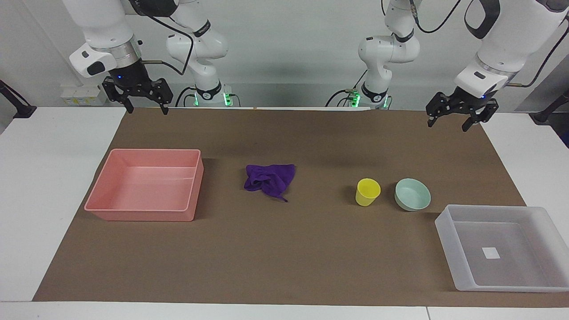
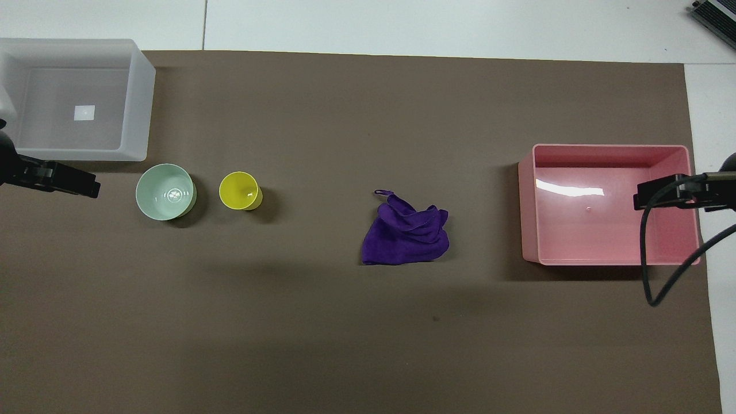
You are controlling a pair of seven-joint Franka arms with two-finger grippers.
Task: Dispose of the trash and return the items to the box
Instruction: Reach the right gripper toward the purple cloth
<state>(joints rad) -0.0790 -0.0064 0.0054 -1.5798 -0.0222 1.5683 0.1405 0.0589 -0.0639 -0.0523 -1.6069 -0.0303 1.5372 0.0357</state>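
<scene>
Brown mat (image 1: 284,249) covers most of the desk (image 1: 49,178); white desk shows at both ends and along the edge farthest from the robots. Wide bare mat between the things and the robots, and less on the stretch farthest from them.

Left pincer (image 1: 452,121) hangs w/ fingers apart over the mat edge at the left arm's end, holding nothing. Right pincer (image 1: 147,106) likewise apart and empty, up over the mat edge at the right arm's end. Both arms wait.

Containers:
- Pink bin (image 1: 146,184), right arm's end, nothing in it.
- Translucent box (image 1: 502,249), left arm's end, farther from the robots than the bowl; only a white label (image 1: 490,253) on its floor.
- Mint bowl (image 1: 413,194) and yellow cup (image 1: 367,192), upright, just beside each other, apart, both empty, near the box.

Purple rag (image 1: 270,179) lies crumpled mid-mat between cup and bin, well apart from each.
</scene>
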